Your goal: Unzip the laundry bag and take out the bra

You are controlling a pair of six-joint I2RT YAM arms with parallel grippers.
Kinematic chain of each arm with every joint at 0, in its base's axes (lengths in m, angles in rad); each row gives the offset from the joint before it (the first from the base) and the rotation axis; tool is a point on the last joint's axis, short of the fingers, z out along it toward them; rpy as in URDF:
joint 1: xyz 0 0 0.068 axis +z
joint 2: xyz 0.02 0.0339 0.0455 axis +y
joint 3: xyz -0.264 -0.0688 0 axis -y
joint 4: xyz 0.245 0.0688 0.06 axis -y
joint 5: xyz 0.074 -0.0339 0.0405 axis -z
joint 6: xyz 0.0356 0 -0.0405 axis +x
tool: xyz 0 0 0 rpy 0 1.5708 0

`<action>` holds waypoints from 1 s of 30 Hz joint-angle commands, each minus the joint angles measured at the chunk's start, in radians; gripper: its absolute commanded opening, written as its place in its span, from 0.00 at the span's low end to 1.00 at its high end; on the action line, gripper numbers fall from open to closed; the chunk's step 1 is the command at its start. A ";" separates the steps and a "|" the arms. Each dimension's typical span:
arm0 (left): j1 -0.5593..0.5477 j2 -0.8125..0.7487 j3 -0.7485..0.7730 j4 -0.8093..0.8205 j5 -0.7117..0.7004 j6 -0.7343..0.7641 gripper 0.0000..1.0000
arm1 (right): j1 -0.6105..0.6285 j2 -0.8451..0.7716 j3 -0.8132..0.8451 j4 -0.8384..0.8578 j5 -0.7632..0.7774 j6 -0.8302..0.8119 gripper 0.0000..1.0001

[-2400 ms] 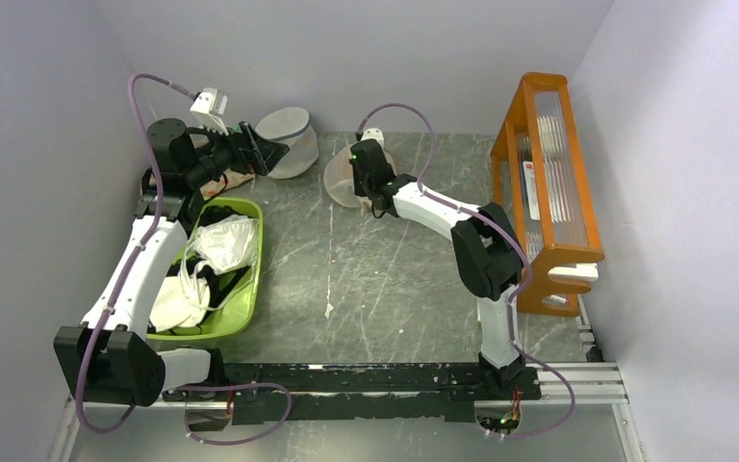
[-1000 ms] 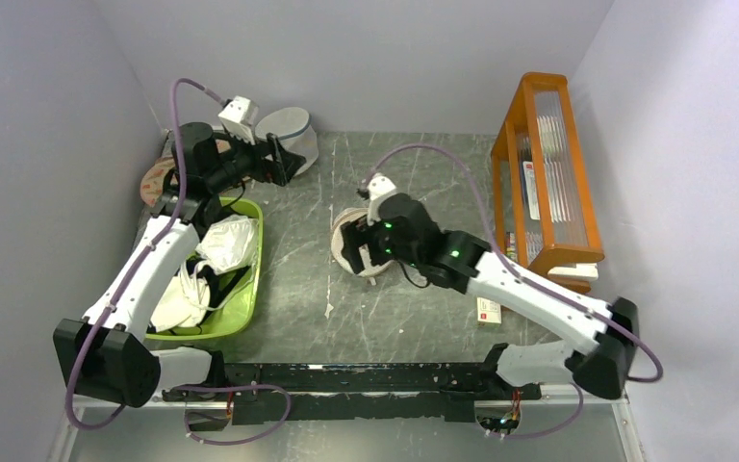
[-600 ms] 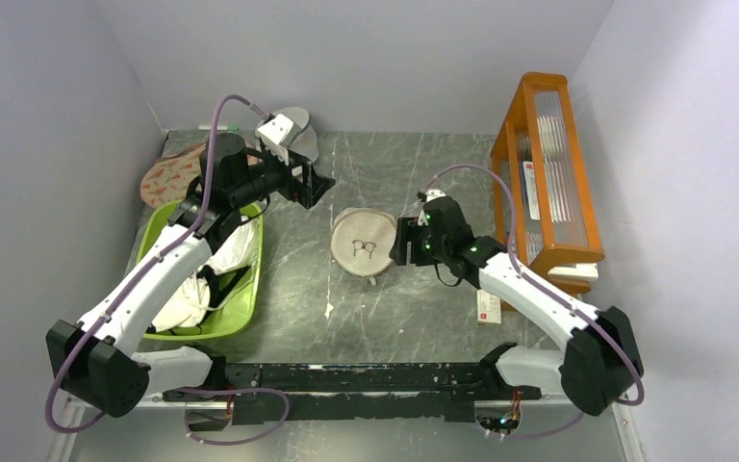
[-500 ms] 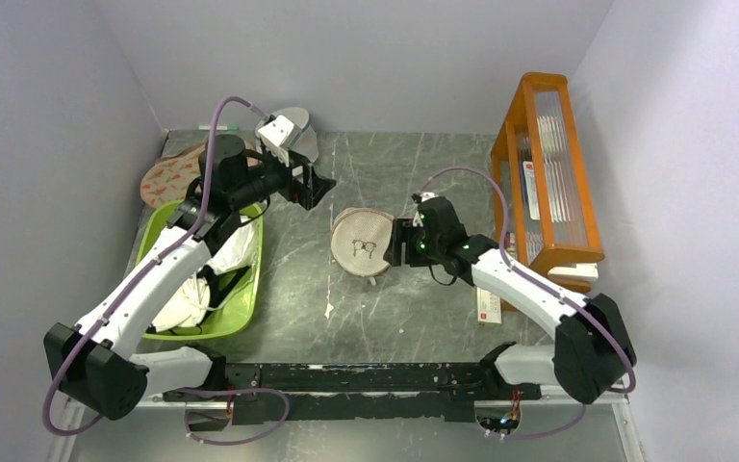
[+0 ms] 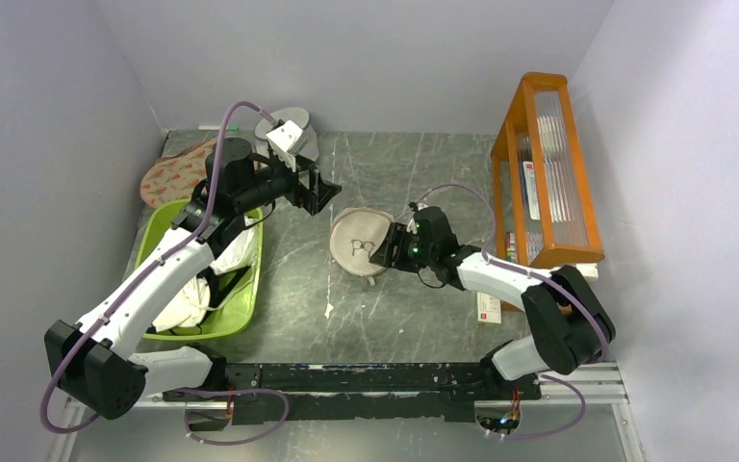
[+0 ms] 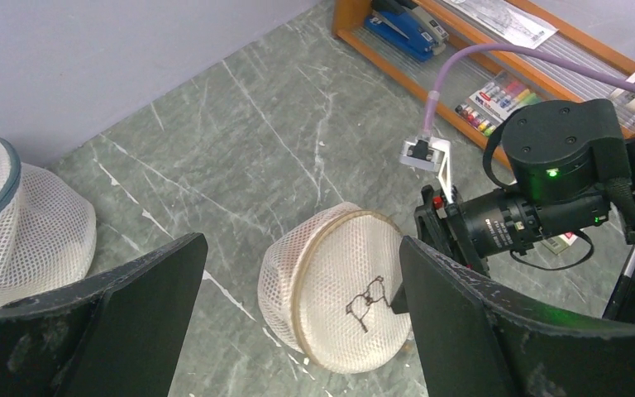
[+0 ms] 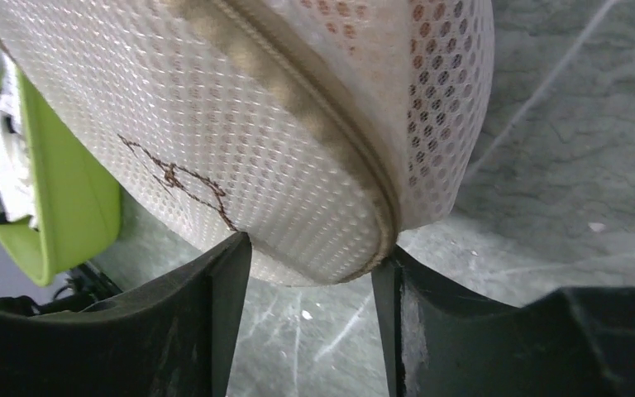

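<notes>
"Cream mesh, mid-table, is that the laundry bag [image 5: 359,241]?"

"Yes. It sits on the grey stone-look table [image 5: 394,318], tipped up so that the flat face with the black bra icon [image 6: 364,298] looks toward the arms. A tan zip [image 7: 314,120] rings the rim, and along the stretch the right wrist camera shows, it looks closed."

"And the right gripper [image 5: 386,252]?"

"Low, right at the bag's right-hand edge. Its fingers are apart and the rim bulges between the two tips. Whether they press the mesh I cannot tell."

"The left gripper [image 5: 316,192]?"

"Spread wide, holding nothing — it hangs above the table, behind and to the left of the bag, not touching it. Its camera looks down on the bag and on the other arm's wrist."

"What else is around?"

"A green basket [image 5: 207,330] of white garments [image 5: 226,241] on the left, a greyish-white mesh cylinder [image 6: 25,223] by the back wall, and an orange wooden rack [image 5: 563,255] on the right — none of them touching the bag."
</notes>
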 commanded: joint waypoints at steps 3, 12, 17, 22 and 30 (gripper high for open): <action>-0.024 0.014 -0.009 0.025 -0.030 0.024 0.98 | -0.008 0.026 -0.036 0.193 -0.087 0.073 0.44; -0.029 0.037 -0.010 0.035 -0.022 0.023 0.98 | -0.023 -0.063 0.055 0.085 -0.152 0.035 0.10; -0.048 0.061 -0.021 0.044 0.024 0.041 0.98 | -0.069 -0.016 0.193 -0.074 -0.295 -0.029 0.00; -0.080 0.060 -0.098 0.097 0.053 0.139 0.98 | -0.158 -0.005 0.225 -0.095 -0.450 -0.039 0.00; -0.157 -0.059 -0.413 0.262 0.044 0.553 0.98 | -0.236 0.018 0.258 -0.115 -0.622 -0.073 0.00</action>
